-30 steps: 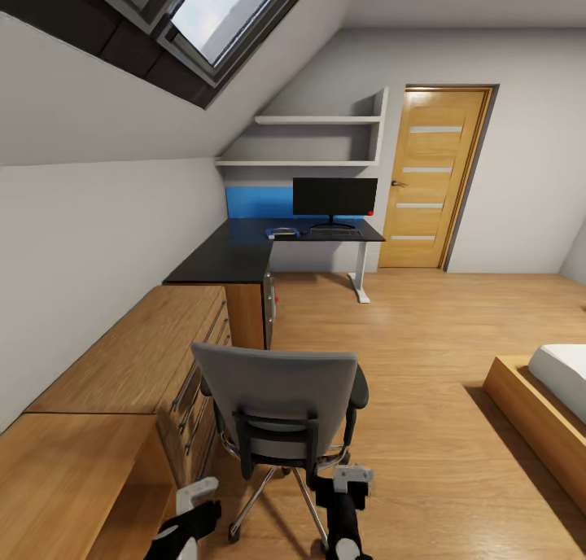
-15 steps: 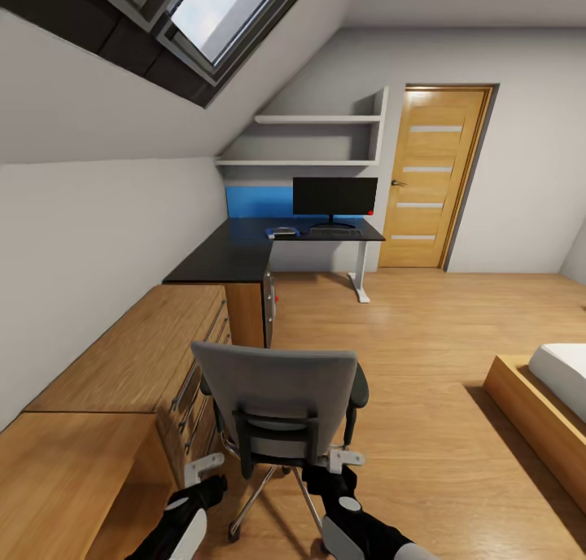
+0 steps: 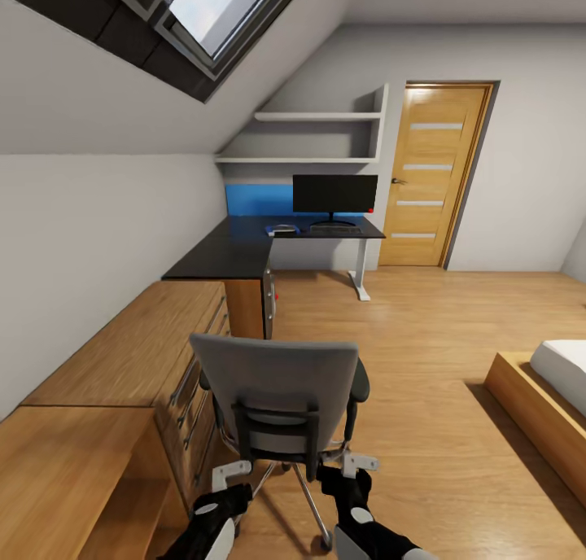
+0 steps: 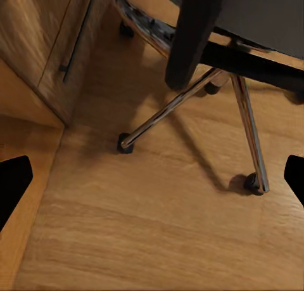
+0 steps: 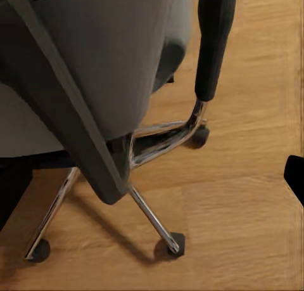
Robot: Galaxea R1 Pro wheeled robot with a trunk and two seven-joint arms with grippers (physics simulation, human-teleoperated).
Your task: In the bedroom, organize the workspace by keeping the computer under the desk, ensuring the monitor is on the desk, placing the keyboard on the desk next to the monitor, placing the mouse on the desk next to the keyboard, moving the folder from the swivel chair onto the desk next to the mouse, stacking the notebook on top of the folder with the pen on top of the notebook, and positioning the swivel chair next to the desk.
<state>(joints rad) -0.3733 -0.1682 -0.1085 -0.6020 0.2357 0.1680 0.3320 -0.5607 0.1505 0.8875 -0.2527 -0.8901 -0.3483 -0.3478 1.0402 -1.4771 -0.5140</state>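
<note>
The swivel chair (image 3: 281, 397) is standing with its back to the robot beside the wooden cabinets (image 3: 122, 373), well apart from the desk (image 3: 244, 247) where the monitor (image 3: 334, 195) is sitting, while the left gripper (image 3: 232, 474) and right gripper (image 3: 352, 465) are hovering just behind it — both with fingers spread. The left wrist camera is looking down at the chrome star base (image 4: 190, 94) and castors, its dark fingertips wide apart. The right wrist camera is facing the backrest and black armrest (image 5: 214, 44) — pushing evenly at both sides would probably be keeping the chair rolling straight.

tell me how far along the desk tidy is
Looks done: the monitor and keyboard are on the desk, with a small stack beside them, too far to identify. In hand: both grippers, left and right, open behind the swivel chair. Left: moving the chair to the desk.
</note>
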